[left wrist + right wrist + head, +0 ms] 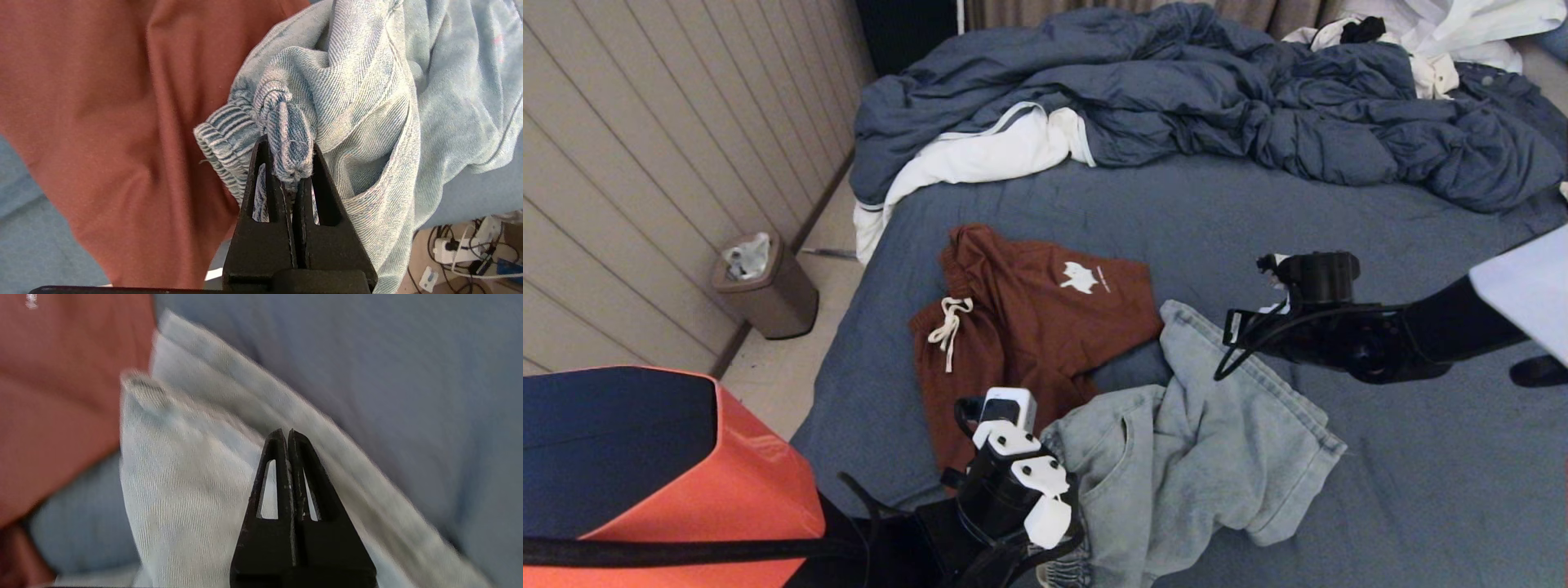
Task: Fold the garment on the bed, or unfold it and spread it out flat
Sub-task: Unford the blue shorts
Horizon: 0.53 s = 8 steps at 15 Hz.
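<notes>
A crumpled light denim garment (1201, 441) lies on the slate-blue sheet of the bed (1421, 457), near its front edge. My left gripper (289, 143) is shut on a bunched bit of its striped waistband (222, 139); in the head view the left gripper (1049, 555) sits low at the garment's near left corner. My right gripper (1232, 328) hovers over the garment's far edge. In the right wrist view the right gripper (288, 433) is shut with nothing between its jaws, above the pale denim (175, 490).
Rust-brown shorts (1029, 318) with a white drawstring lie just left of the denim, partly under it. A rumpled blue duvet (1217, 106) fills the back of the bed, with white clothes (1454, 33) beyond. A waste bin (768, 286) stands on the floor at the left.
</notes>
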Available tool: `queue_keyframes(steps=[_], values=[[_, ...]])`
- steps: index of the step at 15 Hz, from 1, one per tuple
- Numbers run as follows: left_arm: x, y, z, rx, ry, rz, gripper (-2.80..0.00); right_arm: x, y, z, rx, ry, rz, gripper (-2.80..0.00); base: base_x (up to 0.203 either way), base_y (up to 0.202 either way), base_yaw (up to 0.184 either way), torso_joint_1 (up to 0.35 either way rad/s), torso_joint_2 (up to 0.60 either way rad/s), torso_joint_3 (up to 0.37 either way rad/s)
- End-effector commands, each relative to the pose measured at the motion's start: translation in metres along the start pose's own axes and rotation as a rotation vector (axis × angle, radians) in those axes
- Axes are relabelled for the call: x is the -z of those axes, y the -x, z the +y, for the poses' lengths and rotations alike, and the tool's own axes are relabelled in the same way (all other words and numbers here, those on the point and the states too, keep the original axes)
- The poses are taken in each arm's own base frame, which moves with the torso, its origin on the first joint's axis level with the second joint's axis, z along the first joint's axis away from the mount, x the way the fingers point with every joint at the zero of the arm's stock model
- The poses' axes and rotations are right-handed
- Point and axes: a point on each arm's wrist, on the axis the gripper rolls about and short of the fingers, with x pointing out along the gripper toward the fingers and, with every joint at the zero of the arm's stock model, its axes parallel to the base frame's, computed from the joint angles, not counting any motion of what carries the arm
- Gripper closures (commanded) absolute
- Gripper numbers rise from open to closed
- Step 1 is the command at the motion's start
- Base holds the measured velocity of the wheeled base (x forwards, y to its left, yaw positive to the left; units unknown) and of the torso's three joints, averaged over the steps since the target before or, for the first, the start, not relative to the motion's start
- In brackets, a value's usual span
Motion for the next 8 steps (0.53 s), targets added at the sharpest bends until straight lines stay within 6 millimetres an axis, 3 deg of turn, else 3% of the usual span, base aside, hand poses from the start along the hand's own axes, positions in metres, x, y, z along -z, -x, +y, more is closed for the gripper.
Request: queue_keyframes(steps=[1,5,8], values=[[-0.001,0.000,0.000,0.000,0.006,-0.007,0.00,0.005,-0.016,0.009,-0.016,0.046,0.009,-2.80,0.000,0.000,0.000,0.000,0.00,0.000],[0.002,-0.003,0.001,-0.008,0.006,0.000,0.00,-0.002,-0.014,0.020,-0.043,0.056,-0.023,-2.80,0.000,0.000,0.000,0.000,0.00,0.000],[0.001,-0.007,0.006,-0.026,0.012,-0.001,0.00,0.001,-0.012,0.044,-0.097,0.077,-0.039,-2.80,0.000,0.000,0.000,0.000,0.00,0.000]])
